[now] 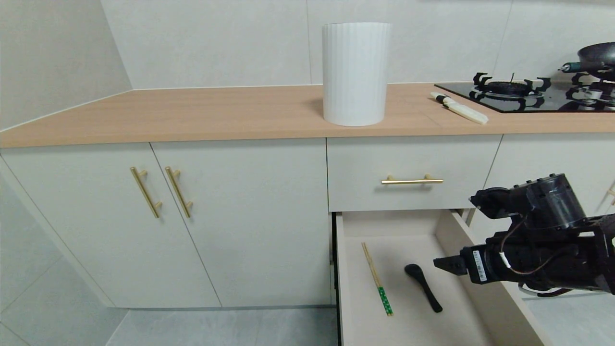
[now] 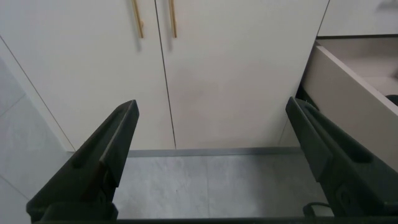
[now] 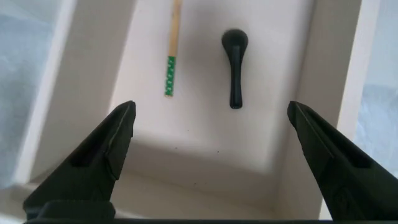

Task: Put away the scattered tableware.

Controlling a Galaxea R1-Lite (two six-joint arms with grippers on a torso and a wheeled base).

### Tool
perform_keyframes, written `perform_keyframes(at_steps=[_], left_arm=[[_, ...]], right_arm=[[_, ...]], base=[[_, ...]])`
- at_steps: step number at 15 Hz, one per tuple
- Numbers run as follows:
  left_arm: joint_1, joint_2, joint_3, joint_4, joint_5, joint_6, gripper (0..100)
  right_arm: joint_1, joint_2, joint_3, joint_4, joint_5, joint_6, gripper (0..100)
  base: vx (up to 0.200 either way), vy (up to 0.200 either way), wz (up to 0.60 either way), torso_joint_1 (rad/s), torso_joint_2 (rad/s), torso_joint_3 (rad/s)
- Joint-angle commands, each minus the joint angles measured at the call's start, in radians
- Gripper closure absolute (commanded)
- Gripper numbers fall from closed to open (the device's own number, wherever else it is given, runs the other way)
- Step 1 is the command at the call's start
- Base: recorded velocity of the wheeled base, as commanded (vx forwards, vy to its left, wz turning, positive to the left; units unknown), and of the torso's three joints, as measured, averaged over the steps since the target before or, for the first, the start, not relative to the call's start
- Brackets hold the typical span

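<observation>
Right gripper [image 3: 209, 111]: jaws spread, empty, over the open drawer [image 1: 340, 269]. Black spoon [image 3: 234, 68] and chopsticks [image 3: 172, 59] lie inside, apart. Left gripper [image 2: 211, 109]: spread, empty. Farther off, a pale utensil [image 1: 459, 108] lies on the counter [image 1: 216, 115]; likely light, stiff, slick. Pinch mid-length.

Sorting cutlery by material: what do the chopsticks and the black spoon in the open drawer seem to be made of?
Chopsticks: likely bamboo or wood, pale tan and matte, with a green patterned end. Spoon: probably plastic, uniformly black with a dull sheen; lacquered wood is possible.
</observation>
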Motion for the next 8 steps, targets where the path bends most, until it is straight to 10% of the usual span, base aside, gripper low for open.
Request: perform_keyframes(at_steps=[1, 8], left_arm=[[0.0, 0.002, 0.001, 0.0, 0.0, 0.0, 0], [0.0, 0.002, 0.001, 0.0, 0.0, -0.002, 0]], right_arm=[[0.004, -0.028, -0.005, 0.002, -0.001, 0.0, 0], [0.033, -0.03, -0.001, 0.042, 0.005, -0.001, 0]], base=[[0.0, 0.0, 0.0, 0.0, 0.0, 0.0], [-0.2, 0.0, 0.0, 0.002, 0.0, 0.004]])
